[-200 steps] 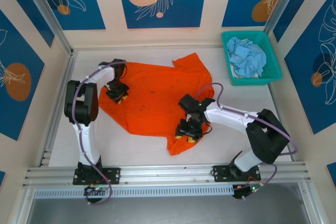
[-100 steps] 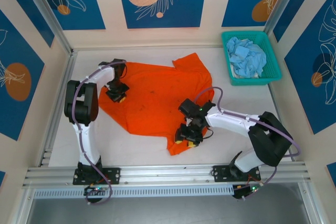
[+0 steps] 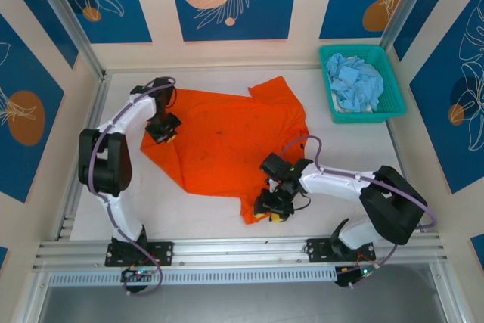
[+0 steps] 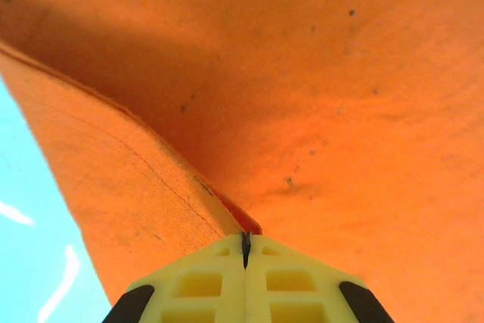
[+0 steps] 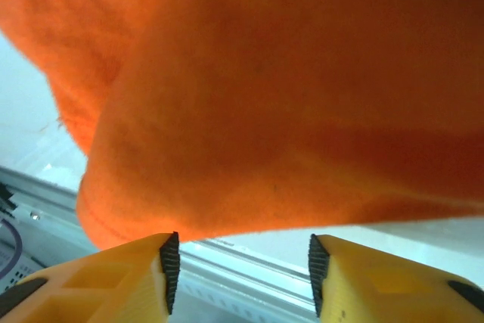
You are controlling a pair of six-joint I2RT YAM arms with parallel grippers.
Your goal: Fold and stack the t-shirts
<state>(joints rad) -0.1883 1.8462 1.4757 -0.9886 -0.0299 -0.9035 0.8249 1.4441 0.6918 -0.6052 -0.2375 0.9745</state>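
- My left hand has just finished closing. In its wrist view the yellow fingers meet with no gap, and the hem of the orange t-shirt runs straight into the seam between them, so I read it as pinching the shirt's left edge.
- That arm has also swung its elbow outward and drawn the hand a little toward the back of the desk. The cloth in front of it rises in a taut fold, lifted rather than lying flat.
- My right hand has slid down toward the near corner of the shirt, closer to the arm bases than it was a second ago.
- Its fingers stand apart with nothing between them. The rolled orange hem sits just beyond the tips — not yet caught.
- The shirt itself lies spread across the middle of the desk, rumpled at the near corner and not yet folded.
- The blue t-shirts are heaped in the basket at the far right, untouched.
- My judgement is that one corner is secured and the other still has to be taken, so the first fold cannot start until the right hand closes on that hem.
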